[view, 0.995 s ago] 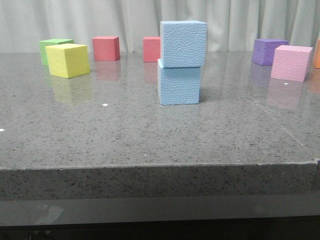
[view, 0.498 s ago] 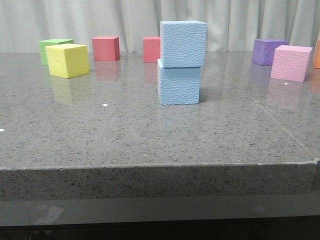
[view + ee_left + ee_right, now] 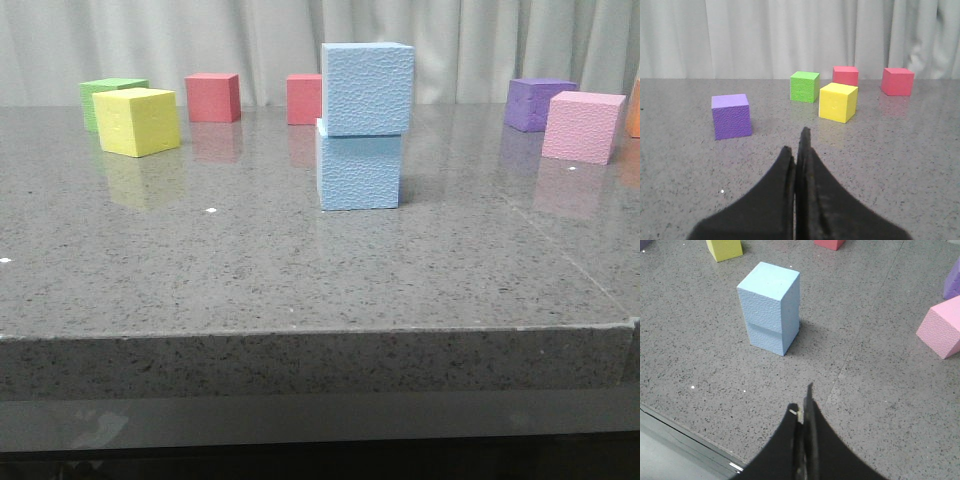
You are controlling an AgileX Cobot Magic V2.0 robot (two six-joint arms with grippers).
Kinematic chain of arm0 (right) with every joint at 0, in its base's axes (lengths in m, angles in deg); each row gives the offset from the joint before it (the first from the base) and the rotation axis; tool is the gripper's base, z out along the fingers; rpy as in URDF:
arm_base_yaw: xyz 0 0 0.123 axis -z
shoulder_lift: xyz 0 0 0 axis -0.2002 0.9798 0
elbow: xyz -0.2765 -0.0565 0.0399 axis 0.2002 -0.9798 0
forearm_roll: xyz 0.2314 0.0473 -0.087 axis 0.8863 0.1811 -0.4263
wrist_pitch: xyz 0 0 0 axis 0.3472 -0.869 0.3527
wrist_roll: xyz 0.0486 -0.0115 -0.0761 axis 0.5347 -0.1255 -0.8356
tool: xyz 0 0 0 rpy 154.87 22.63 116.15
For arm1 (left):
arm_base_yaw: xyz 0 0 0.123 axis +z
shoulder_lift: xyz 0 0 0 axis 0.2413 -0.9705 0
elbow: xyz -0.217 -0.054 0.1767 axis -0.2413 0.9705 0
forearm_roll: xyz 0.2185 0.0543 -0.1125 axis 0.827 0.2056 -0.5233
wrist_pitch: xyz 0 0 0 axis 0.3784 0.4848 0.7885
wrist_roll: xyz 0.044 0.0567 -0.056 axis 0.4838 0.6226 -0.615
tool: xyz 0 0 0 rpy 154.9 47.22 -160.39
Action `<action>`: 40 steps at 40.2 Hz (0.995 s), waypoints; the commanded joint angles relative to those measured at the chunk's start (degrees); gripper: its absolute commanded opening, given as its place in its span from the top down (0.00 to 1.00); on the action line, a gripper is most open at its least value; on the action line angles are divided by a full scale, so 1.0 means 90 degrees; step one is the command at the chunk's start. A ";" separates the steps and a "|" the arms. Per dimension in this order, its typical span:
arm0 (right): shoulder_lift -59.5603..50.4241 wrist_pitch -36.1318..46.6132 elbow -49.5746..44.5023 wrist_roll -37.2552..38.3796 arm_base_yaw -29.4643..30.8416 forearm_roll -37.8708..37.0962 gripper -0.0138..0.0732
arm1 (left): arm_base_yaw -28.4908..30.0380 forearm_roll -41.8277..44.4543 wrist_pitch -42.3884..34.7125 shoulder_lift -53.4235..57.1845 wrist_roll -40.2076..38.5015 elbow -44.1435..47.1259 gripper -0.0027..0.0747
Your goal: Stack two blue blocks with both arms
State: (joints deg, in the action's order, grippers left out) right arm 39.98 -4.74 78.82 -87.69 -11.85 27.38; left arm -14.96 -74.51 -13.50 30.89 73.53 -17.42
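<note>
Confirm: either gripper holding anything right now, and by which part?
Nothing is held. The left gripper and right gripper are both shut and empty. The two blue blocks stand stacked on the table, untouched.

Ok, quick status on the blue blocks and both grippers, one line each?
Upper blue block: resting on the lower one, upright, set slightly to the right, nothing gripping it.
Lower blue block: flat on the table, carrying the upper one.
Left gripper: shut, empty, off the stack.
Right gripper: shut, empty, apart from the stack.
</note>
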 commanded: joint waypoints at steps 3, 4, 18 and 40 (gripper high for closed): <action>-0.0021 0.0417 0.0157 -0.0041 0.0036 -0.0038 0.92 | 0.0005 0.0607 -0.1036 0.0119 -0.0973 0.0350 0.99; -0.0021 0.0417 0.0157 -0.0041 0.0036 -0.0038 0.92 | 0.0005 0.0660 -0.1171 0.0119 -0.0973 0.0461 0.99; -0.0021 0.0417 0.0157 -0.0041 0.0036 -0.0038 0.92 | 0.0005 0.0755 -0.2178 0.0119 -0.1053 0.1308 0.99; -0.0021 0.0417 0.0157 -0.0041 0.0036 -0.0038 0.92 | 0.0003 0.0716 -0.2138 0.0105 -0.1053 0.1308 0.99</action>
State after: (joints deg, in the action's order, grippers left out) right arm 39.98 -4.74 78.82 -87.69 -11.85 27.38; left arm -14.96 -67.72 -28.04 30.89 64.59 -5.68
